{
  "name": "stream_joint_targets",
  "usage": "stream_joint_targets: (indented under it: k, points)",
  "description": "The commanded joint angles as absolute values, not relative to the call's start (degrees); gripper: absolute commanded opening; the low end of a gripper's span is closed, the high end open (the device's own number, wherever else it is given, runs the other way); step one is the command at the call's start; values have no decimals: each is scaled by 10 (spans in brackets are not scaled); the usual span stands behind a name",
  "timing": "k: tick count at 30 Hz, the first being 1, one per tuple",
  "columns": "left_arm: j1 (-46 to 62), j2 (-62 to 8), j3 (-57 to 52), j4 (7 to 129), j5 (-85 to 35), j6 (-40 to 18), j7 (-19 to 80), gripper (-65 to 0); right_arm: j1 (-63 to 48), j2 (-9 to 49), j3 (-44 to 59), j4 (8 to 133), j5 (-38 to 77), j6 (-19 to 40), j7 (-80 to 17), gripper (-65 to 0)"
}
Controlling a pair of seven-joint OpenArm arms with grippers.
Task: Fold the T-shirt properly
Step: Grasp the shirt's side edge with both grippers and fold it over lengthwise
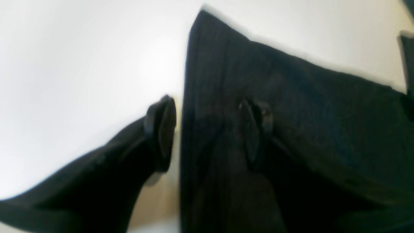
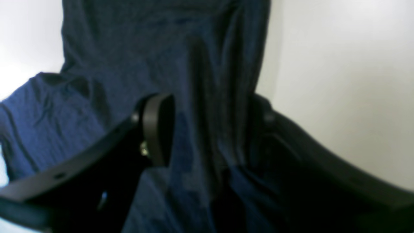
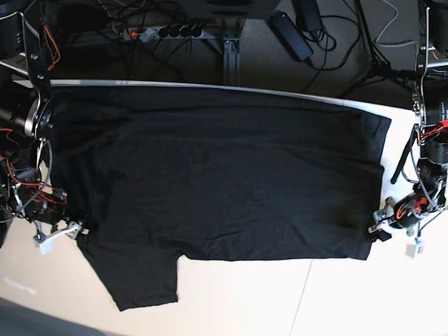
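**Black T-shirt spread flat across a pale counter**

Pale, smooth counter (image 3: 238, 308) carries the T-shirt (image 3: 217, 182), a plain soft-knit garment spread wide with one sleeve hanging toward the near edge. No writing or print is readable. Beyond the T-shirt's far edge, dark floor holds tangled cables and a power strip (image 3: 164, 31). At the T-shirt's hem corner, the left tool (image 1: 210, 129) stands open, one finger over cloth, one over bare counter. At the opposite end, the right tool (image 2: 210, 129) is open above wrinkled fabric.
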State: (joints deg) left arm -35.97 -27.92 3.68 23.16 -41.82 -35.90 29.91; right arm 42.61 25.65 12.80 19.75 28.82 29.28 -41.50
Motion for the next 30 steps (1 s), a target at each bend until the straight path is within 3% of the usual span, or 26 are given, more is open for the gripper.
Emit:
stream_joint_targets:
  k: [1,14,18,24,26,27,30]
  points:
    - [-373,-279,35,227,-412,-371,298,-291,430,268,127,197,273,319,-448,-307]
    - [-378,-218,35,214,-385,-371,268,-295,431,284,127,197,311,325,-467,-310]
    - [-379,-221,35,214,-385,-371,252,-423,431,282,127,197,311,333,-470,-322]
    - [-381,-230,35,214,-383,-371,237,-528,432,283,127,206,310,333,-463,-543]
    - [-381,-230,35,214,-375,-371,237,-616,432,285,127,209,309,333,-458,-650]
    - [-381,-230,35,214,-372,-371,237,-650,432,286,127,210,309,333,-454,-650]
    - [-383,-230,35,214,-370,-371,233,-650,432,289,127,214,308,333,-428,-650]
